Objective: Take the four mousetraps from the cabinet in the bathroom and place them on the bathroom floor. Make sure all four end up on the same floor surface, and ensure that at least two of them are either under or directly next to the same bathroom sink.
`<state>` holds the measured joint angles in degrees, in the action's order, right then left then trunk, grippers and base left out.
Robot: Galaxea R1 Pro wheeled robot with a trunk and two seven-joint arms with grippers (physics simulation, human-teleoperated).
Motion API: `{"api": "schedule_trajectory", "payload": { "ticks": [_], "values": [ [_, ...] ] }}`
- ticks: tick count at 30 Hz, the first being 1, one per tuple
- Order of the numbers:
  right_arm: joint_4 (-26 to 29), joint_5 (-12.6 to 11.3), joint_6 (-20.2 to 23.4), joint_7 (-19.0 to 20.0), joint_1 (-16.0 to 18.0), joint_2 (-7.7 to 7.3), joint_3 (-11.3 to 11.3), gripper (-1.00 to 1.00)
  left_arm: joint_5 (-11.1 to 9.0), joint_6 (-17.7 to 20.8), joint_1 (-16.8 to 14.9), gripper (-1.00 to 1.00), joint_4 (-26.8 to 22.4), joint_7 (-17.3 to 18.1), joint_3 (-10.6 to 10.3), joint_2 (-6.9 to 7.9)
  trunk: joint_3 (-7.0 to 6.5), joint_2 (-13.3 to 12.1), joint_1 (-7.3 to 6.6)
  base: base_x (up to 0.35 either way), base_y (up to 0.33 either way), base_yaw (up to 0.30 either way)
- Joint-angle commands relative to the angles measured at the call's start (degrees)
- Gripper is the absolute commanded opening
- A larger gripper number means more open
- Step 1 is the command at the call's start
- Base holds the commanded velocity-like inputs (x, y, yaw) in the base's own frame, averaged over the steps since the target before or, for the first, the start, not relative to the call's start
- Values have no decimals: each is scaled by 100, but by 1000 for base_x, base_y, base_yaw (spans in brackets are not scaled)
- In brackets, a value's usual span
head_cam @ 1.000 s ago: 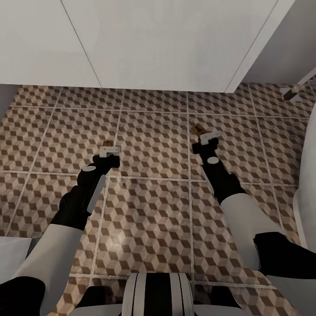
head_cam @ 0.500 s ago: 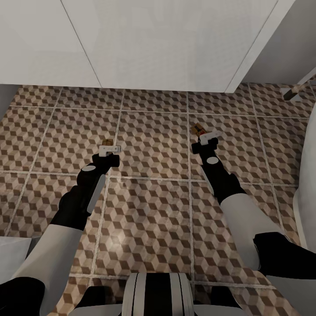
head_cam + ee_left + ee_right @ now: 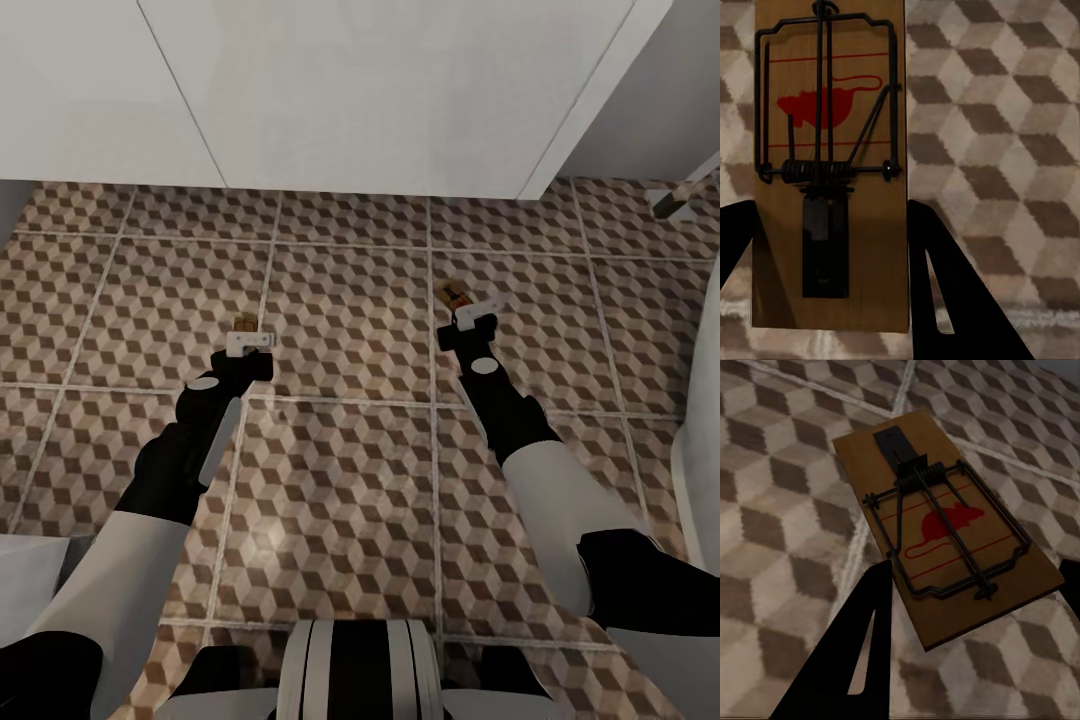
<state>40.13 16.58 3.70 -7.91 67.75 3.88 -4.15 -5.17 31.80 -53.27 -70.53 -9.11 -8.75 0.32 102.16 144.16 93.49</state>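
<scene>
Two mousetraps show, each a small brown board with dark wire and a red mouse print. My left gripper (image 3: 243,332) (image 3: 831,206) is shut on one mousetrap (image 3: 241,322) (image 3: 832,150), its dark fingers (image 3: 952,300) hugging the board's long edges. My right gripper (image 3: 463,306) (image 3: 976,564) is shut on the other mousetrap (image 3: 452,293) (image 3: 945,540). Both are held low over the cube-patterned bathroom floor (image 3: 350,450), a little in front of the white vanity (image 3: 380,90) under the bathroom sink. The basin itself and the cabinet are out of view.
A white rounded fixture (image 3: 702,420) stands at the right edge. A pale handled tool (image 3: 685,195) lies on the tiles at the upper right beside the vanity's corner. Another white object (image 3: 30,565) sits at the lower left.
The view has shifted slightly, so a little more floor shows before the vanity. Both arms and their mousetraps stay almost where they were.
</scene>
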Motion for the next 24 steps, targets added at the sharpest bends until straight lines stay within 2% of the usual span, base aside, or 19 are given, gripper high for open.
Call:
{"api": "schedule_trajectory", "payload": {
  "ticks": [1, 12, 24],
  "values": [
    [7, 47, 35, -18, 2, -1, -16, -100, -37, 27, -1, -100, -9, -38, -12, 3, 26, 3, 1, 0, 0, 0],
    [20, 47, 41, -18, 2, -1, -16, -100, -37, 28, 0, -100, -32, -38, -12, 3, 277, 17, 30, 0, 0, 0],
    [37, 39, 37, -18, 2, 7, -19, -100, -37, 45, -1, -100, -211, -38, -21, 3, 284, 33, 61, 0, 0, 0]
  ]
}}
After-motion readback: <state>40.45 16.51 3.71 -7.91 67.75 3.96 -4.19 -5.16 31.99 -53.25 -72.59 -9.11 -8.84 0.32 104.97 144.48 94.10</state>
